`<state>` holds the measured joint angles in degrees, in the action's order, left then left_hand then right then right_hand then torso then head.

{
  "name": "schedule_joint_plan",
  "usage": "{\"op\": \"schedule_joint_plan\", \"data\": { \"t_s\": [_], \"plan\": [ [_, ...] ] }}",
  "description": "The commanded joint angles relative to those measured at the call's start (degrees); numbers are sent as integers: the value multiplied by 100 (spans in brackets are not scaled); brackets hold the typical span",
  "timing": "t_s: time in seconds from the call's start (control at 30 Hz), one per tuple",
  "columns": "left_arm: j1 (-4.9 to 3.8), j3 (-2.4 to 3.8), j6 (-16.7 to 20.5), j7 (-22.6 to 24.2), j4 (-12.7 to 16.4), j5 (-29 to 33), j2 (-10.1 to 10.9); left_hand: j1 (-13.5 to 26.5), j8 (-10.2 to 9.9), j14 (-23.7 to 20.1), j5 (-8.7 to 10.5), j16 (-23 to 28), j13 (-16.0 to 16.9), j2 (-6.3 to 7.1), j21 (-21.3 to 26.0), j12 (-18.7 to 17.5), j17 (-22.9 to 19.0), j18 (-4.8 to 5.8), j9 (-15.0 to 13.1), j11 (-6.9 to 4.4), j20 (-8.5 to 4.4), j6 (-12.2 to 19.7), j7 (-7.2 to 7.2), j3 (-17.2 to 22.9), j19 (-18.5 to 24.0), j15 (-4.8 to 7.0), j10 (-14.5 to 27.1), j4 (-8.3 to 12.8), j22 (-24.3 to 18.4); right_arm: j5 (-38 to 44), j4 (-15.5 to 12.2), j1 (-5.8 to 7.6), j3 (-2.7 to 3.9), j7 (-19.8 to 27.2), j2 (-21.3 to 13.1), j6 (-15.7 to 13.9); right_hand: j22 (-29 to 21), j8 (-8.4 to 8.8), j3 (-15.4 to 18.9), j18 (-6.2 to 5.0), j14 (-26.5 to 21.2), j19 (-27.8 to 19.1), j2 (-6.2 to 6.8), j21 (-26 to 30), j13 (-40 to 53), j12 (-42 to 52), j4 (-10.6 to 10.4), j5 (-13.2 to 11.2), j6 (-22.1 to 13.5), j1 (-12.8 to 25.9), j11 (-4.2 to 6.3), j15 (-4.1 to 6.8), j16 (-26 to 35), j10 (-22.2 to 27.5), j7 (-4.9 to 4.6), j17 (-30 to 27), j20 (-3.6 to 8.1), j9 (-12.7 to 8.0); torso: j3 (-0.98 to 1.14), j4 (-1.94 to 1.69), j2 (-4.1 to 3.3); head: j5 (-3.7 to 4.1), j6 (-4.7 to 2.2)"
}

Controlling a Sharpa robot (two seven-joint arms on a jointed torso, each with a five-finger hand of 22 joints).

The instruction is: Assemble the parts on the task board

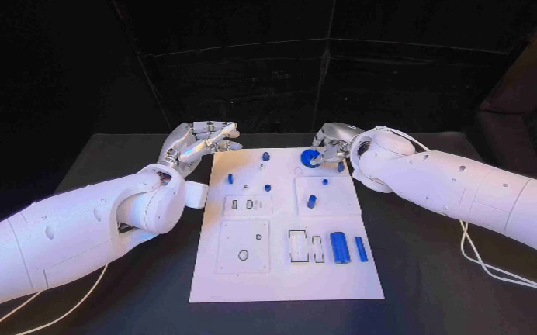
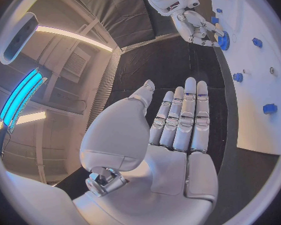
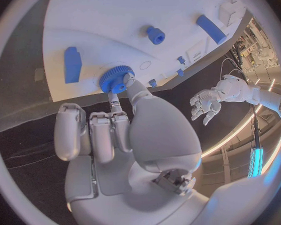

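The white task board (image 1: 224, 284) lies in the middle of the black table. At its far right corner sits a round blue toothed wheel (image 1: 310, 158). My right hand (image 1: 332, 143) pinches that wheel (image 3: 117, 78) between thumb and a finger, with the other fingers curled beside it; the wheel rests on the board (image 3: 109, 20). My left hand (image 1: 202, 142) hovers by the board's far left corner, holding nothing. In the left wrist view the left hand (image 2: 175, 130) lies flat with straight fingers, and the right hand (image 2: 197, 26) with the wheel (image 2: 223, 41) is beyond it.
Two blue cylinders (image 1: 339, 246) (image 1: 360, 248) lie near the board's near right edge, beside a rectangular slot (image 1: 298, 246). Small blue pegs (image 1: 266, 156) (image 1: 230, 178) (image 1: 312, 202) stand in the far half. A white cable (image 1: 481, 261) trails on the table at right.
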<state>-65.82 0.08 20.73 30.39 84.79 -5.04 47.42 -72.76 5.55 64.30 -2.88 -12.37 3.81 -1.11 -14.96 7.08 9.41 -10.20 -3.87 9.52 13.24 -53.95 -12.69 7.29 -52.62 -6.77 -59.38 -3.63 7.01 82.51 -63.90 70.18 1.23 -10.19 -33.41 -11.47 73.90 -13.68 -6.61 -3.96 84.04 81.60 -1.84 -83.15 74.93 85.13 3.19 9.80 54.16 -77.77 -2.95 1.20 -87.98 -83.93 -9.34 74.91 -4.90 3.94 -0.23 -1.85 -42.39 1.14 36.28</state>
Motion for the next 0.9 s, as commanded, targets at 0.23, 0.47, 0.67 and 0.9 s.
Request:
{"op": "schedule_joint_plan", "data": {
  "t_s": [0.23, 0.47, 0.67, 0.9],
  "plan": [
    [-9, 7, -96, -8, -2, -2, -3, -61, -27, 27, -11, 32, -6, -21, -18, -40, 11, -35, 9, 4, -3, -34, -4, 13, -46, 9, -34, 47, -12, 520, -269, -10, -4, 76, -64, -1025, 183, 71, -497, 98, 509, 113, -139, -106, 994, 67, 234, 18, 523, 56, 97, 88, -47, -288, 260, 1072, 75, 28, 6, 9, 3, -32, -9],
    [-9, 7, -111, -19, -4, -2, 3, -67, -29, 27, -11, 34, -7, -27, -18, -43, 13, -35, 9, 4, -3, -35, -4, 18, -47, 10, -36, 51, -13, 924, -875, -14, -4, 81, -133, -1297, 196, 175, -634, 101, 510, 119, -71, -112, 994, 56, 270, 14, 541, 208, 88, 83, -49, -289, 246, 1077, 71, 15, 2, 1, 2, -35, -18],
    [-10, 7, -120, -24, -2, -2, 6, -67, -29, 27, -11, 34, -7, -27, -18, -43, 13, -35, 9, 4, -3, -35, -4, 18, -47, 10, -36, 51, -13, 1142, -1115, -20, -6, 30, 50, -1201, 212, 243, -723, 104, 509, 125, -30, -119, 1002, 55, 276, -18, 567, 321, 83, 80, -47, -294, 241, 1073, 67, 12, 0, -7, -1, -45, -13],
    [-10, 7, -124, -24, -17, -2, -5, -74, -32, 28, -11, 38, -7, -33, -17, -47, 16, -35, 9, 3, -4, -37, -3, 24, -48, 10, -39, 57, -15, 1339, -1022, -67, -7, -44, 419, -964, 207, 290, -776, 102, 506, 122, -1, -116, 998, 46, 277, -39, 577, 393, 78, 78, -43, -291, 237, 1061, 64, 11, -2, -6, -2, -54, -9]
  ]
}}
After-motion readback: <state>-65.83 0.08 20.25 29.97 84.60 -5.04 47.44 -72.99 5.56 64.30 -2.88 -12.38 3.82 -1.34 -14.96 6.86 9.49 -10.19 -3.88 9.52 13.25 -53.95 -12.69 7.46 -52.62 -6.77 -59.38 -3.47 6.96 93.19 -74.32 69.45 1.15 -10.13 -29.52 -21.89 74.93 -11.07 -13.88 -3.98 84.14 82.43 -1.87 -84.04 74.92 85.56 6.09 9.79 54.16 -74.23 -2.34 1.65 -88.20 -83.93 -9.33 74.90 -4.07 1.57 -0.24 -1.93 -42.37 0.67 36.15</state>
